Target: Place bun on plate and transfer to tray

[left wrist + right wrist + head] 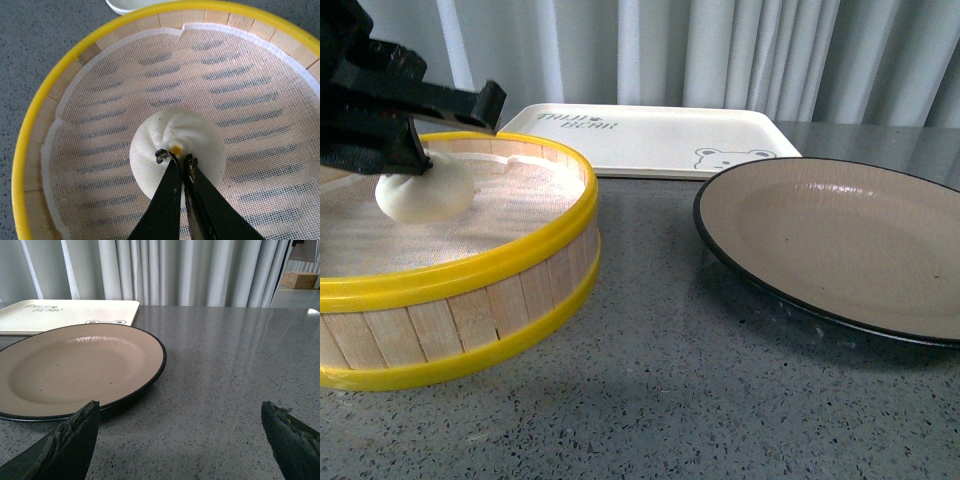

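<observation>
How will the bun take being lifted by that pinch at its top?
Probably soft: the left gripper nips only the pleated tip of the bun, so the dough may stretch or tear. Small and puffy, it is likely light. Its rounded shape could let it roll if dropped on the mesh liner.

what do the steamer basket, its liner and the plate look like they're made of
Steamer basket: pale wooden slats with visible grain, bound by glossy yellow bands, probably plastic. Liner: white open-weave mesh, cloth or silicone; the slatted floor shows through. Plate: seemingly glazed ceramic or melamine, judging by the soft sheen on its beige inside.
</observation>
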